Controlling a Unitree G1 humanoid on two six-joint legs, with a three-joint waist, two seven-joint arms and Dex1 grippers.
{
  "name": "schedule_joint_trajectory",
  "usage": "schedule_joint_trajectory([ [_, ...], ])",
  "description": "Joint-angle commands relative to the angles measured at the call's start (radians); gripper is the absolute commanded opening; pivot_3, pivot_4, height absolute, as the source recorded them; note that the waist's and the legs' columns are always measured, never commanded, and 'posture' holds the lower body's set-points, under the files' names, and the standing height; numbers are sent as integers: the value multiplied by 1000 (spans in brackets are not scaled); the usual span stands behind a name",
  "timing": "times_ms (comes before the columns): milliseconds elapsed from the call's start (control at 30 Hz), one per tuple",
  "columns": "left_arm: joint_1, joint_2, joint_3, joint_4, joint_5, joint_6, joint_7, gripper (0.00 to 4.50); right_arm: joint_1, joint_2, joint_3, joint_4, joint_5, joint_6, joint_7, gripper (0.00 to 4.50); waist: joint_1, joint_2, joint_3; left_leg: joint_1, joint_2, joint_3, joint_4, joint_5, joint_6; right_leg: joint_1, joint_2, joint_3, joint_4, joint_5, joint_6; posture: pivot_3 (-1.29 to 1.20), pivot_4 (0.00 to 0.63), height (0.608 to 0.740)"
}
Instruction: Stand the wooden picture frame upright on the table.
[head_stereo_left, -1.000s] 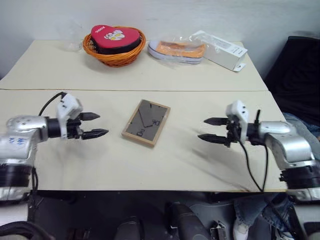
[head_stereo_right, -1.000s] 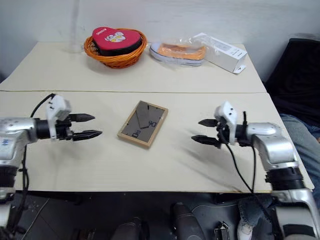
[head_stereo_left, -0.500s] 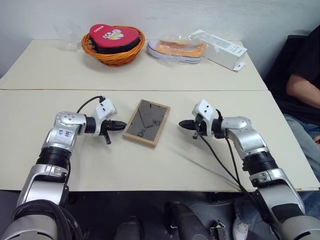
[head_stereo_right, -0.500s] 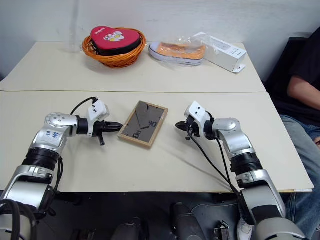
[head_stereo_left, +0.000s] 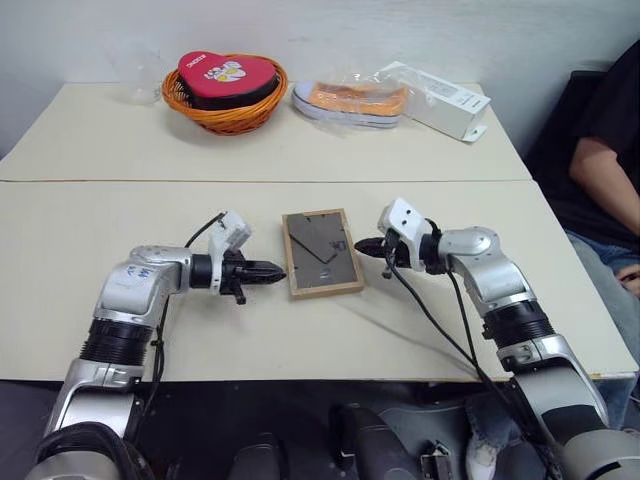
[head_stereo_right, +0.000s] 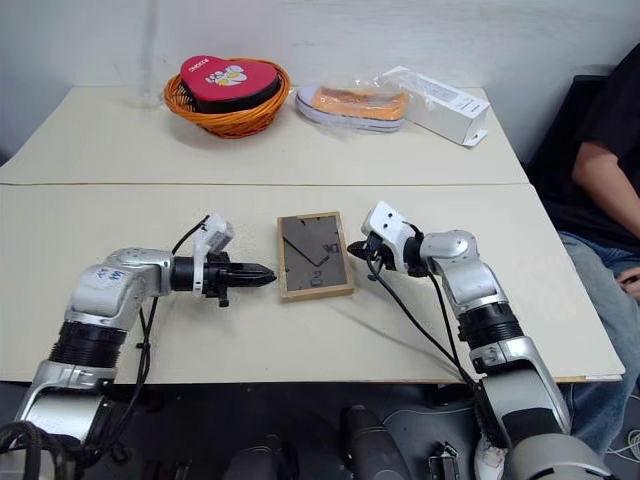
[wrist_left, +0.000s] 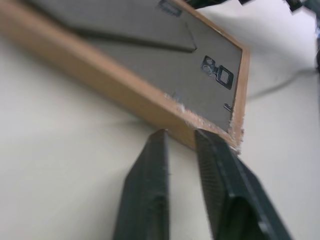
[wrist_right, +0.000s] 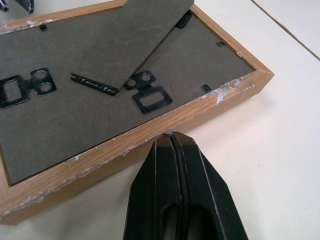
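On the table (head_stereo_left: 120, 210), the frame (head_stereo_left: 321, 252) has squared up face-down; right gripper (head_stereo_left: 368, 245) closed empty at 3 o'clock, left gripper (head_stereo_left: 275, 271) slightly parted, empty, at 9: still unlifted.

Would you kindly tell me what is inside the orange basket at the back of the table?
A red heart-shaped box with a cartoon print fills the orange basket, on the table. Its lid covers anything within it, and anything beneath it in the basket is hidden.
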Motion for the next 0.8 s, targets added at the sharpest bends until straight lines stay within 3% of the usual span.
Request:
schedule_joint_trajectory([
  [33, -14, 4, 79, -18, -107, 251, 40, 2085, 5, -19, 22, -52, -34, -48, 7, 0, 0, 0, 0, 0, 0, 0, 0, 0, 0, 0, 0, 0, 0, 0, 0, 0, 150, 740],
  [167, -26, -42, 132, 11, -124, 369, 136, 3107, 9, -19, 42, -59, -59, -67, 12, 0, 2, 0, 0, 0, 0, 0, 0, 0, 0, 0, 0, 0, 0, 0, 0, 0, 150, 740],
  [333, -36, -122, 138, 63, -105, 396, 237, 4443, 19, -10, 71, -68, -86, -90, 15, 0, 6, 1, -1, 3, 0, -1, 1, 0, -1, 3, 0, -1, -1, 0, 0, 0, 150, 740],
  [567, -43, -202, 120, 86, -126, 414, 284, 4443, 21, 5, 75, -62, -86, -84, 10, 0, 11, 4, -6, 7, -1, -2, 3, 0, -1, 8, -1, -1, -1, 0, 0, 0, 150, 740],
  [700, -92, -288, 198, 123, -139, 425, 340, 4443, 36, 14, 76, -77, -83, -77, 8, 0, 21, 4, -6, 8, -1, -3, 3, 0, -1, 9, -1, -2, -2, 0, 0, 0, 150, 740],
  [800, -128, -321, 257, 159, -142, 421, 384, 3859, 46, 18, 72, -90, -81, -69, 7, 0, 27, 4, -6, 7, -1, -3, 4, -1, 0, 9, -1, -2, -3, 0, 0, 0, 150, 740],
])
